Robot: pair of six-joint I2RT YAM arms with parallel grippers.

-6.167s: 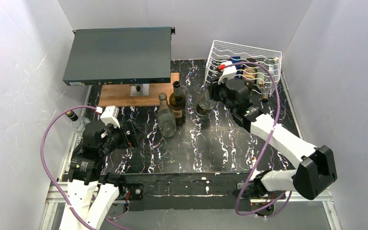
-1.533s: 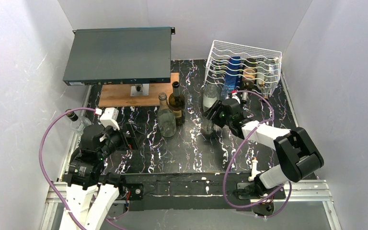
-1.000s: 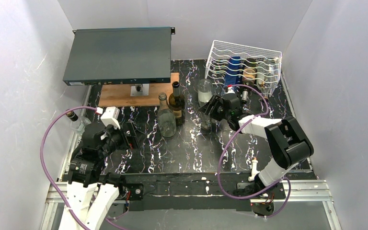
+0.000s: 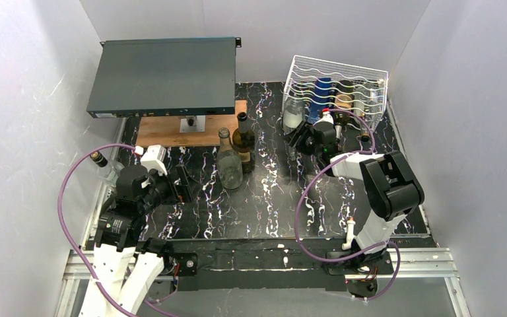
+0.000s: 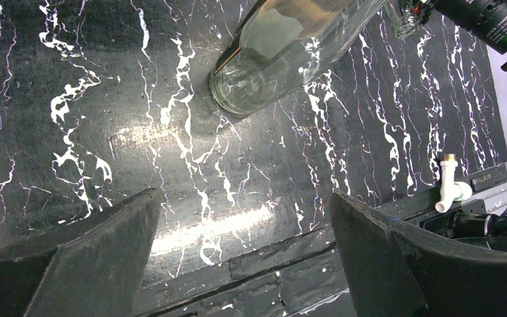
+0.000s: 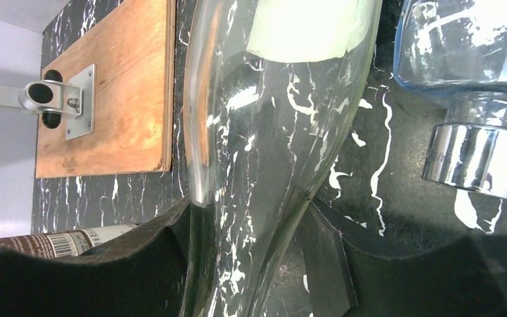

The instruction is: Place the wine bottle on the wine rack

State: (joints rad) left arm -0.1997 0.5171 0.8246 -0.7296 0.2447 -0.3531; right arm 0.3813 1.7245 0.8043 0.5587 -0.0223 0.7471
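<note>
We see a black, white-veined desk [image 4: 264,205], and over its back left a dark flat metal box [image 4: 165,76] raised on a stand that is fixed to a wooden board [image 4: 165,132]. At the back right stands the white wire wine rack [image 4: 340,66], with a blue bottle [image 4: 320,96] and other bottles lying in its cradles. The right arm is folded back on itself, and its right gripper [image 6: 251,264] is at the rack's front left corner. Its jaws are clamped on the narrowing shoulder of the clear wine bottle [image 4: 294,117], one finger on each side of the glass. The bottle is tilted with its wide end against the rack's leftmost front opening. We cannot tell whether it rests in a cradle. The left gripper [image 5: 244,198] hangs over the desk's left part with its jaws wide apart and nothing between them. Mid-desk, a clear bottle [image 4: 229,165] and a dark bottle [image 4: 244,142] stand upright just beside each other, well apart from the rack.
</note>
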